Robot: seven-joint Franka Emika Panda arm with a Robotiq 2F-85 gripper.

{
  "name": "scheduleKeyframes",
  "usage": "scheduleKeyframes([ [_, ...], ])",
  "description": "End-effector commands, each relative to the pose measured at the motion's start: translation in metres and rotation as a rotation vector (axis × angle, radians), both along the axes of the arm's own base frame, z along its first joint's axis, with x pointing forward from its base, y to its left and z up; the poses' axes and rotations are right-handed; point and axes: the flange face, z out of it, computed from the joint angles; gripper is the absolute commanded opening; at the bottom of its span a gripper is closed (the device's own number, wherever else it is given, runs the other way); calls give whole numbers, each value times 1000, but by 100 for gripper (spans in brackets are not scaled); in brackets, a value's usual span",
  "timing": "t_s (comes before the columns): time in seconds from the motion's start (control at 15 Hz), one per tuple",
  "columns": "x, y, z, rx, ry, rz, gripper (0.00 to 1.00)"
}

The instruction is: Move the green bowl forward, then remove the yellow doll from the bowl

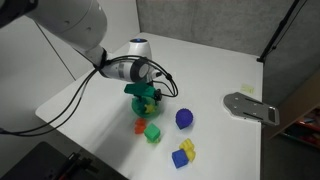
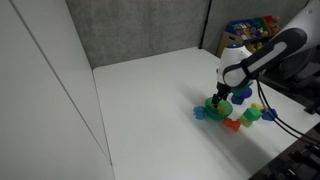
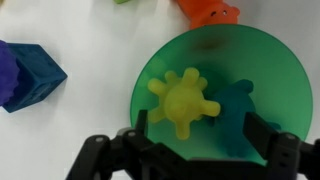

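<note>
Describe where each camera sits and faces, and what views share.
In an exterior view: off the white table, looking across; arm enters upper left, gripper over the green bowl.
In an exterior view: along the table toward a grey wall; arm enters right.
Wrist view: straight down on the yellow doll; fingers at the bottom.
All share the bowl.

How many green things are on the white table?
3: the green bowl under the fingers, holding the yellow doll, a small green cube beside the orange toy, and a light green toy under the cube. The arm may hide others.
</note>
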Motion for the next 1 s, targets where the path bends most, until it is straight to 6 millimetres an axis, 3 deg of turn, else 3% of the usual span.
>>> scheduleKeyframes([
  [0.0, 6, -4, 0, 1, 18, -28, 66],
  [0.2, 6, -6, -2, -1, 31, -33, 59],
  [0.4, 7, -11, -4, -6, 43, -41, 59],
  [0.47, 7, -12, -4, -8, 45, -44, 36],
  [0.53, 8, -13, -4, -10, 47, -45, 35],
  [0.8, 10, -14, 0, -12, 46, -46, 3],
  [0.93, 10, -13, 4, -10, 40, -42, 2],
])
